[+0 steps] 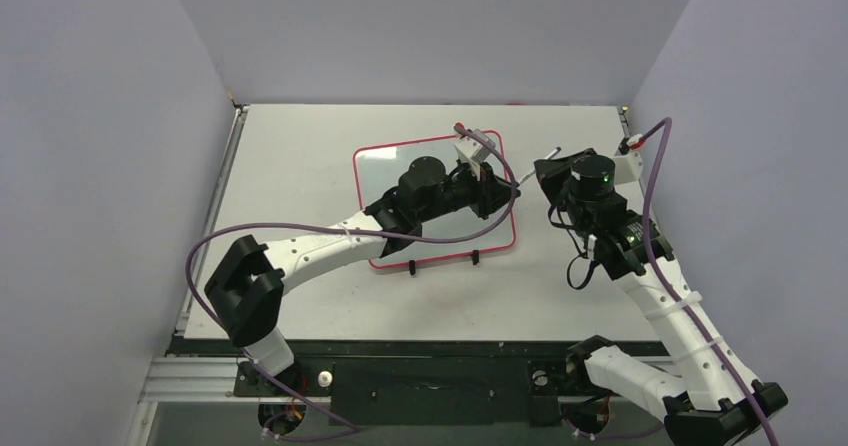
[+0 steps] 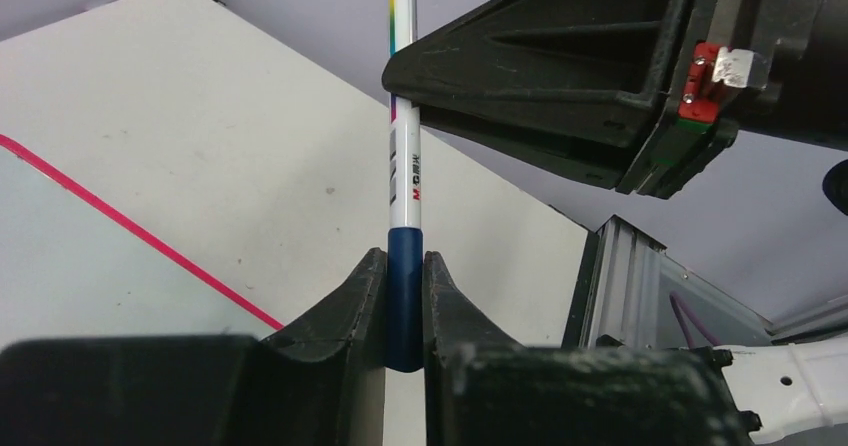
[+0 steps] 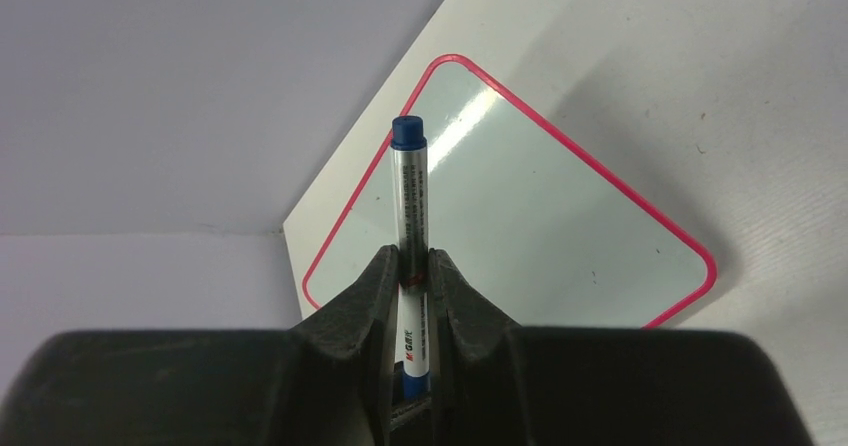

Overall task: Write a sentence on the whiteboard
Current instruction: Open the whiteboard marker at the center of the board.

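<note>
One slim marker pen (image 2: 403, 181) is in view. It has a white barrel, a rainbow stripe and dark blue ends. We read a red "M&G" logo printed lengthwise on the barrel, just above the lower blue section; the smaller print beside it is too fine to read.

Two grippers pinch this pen:
- The left gripper (image 2: 404, 266), at the bottom centre of the left wrist view, has its black fingers pressed together on the dark blue end section.
- The right gripper (image 3: 414, 266), at the bottom centre of the right wrist view, pinches the white barrel. The blue cap stands clear above its fingertips.

One glossy white rounded-rectangle whiteboard (image 1: 380, 176) with a thin red-pink frame lies flat on the pale grey table (image 1: 300, 146). It sits at the centre of the top view, slightly rotated. We count two small black feet (image 1: 411, 267) on its lower long edge. The left arm (image 1: 320, 241) reaches over the board.
</note>
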